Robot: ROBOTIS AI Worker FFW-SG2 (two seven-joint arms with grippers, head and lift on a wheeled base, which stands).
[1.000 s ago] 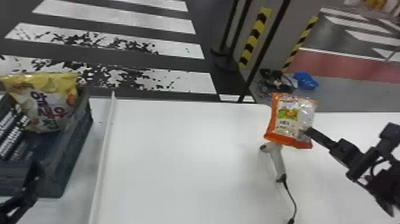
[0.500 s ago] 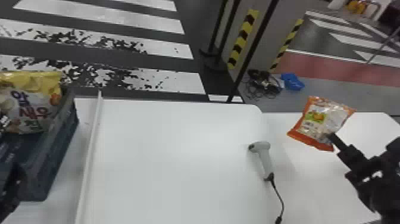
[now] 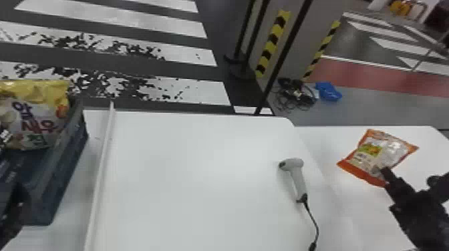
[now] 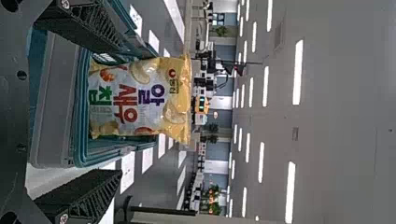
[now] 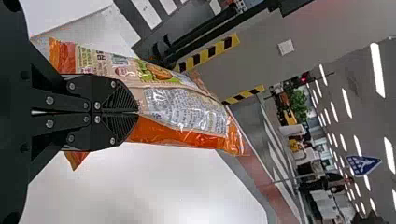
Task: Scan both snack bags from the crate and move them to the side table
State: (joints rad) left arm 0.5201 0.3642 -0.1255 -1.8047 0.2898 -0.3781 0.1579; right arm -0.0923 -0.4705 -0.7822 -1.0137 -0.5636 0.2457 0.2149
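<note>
head view: r. gripper [image 3: 382, 171] had the orange-edged, shiny plastic snack bag [image 3: 384, 152] pinched btwn its fingers, held tilted over the white side table [image 3: 362, 203]. grey handheld scanner w/ black cable [image 3: 296, 164] lay on the white main table [image 3: 200, 173], nr its r. edge. yellow-topped, white-fronted snack bag [image 3: 36, 128] stood upright in the dark blue-grey plastic crate [image 3: 61, 190]. l. gripper [image 3: 11, 217] was at the crate; l. wrist view showed its fingers [image 4: 81, 196] spread wide, bag apart from both.

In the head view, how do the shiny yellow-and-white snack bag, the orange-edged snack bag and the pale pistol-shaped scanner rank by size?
1. Yellow-and-white snack bag, cut off at the edge
2. Orange-edged snack bag
3. Pale pistol-shaped scanner
</note>
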